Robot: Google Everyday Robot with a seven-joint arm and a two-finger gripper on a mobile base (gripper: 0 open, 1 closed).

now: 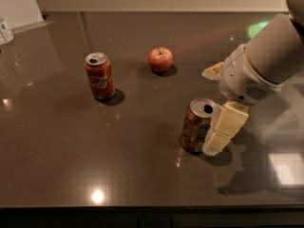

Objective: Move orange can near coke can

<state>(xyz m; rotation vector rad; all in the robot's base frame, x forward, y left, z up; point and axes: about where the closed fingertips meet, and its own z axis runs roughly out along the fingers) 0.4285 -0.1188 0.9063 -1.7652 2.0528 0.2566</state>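
The orange can stood upright at the front right of the worktop, its long axis vertical. The claw came in from the can's right with its jaws apart and nothing clamped, one finger touching or just beside the can's wall. The coke can stood well apart to the back left across bare worktop. An apple sat behind that path.
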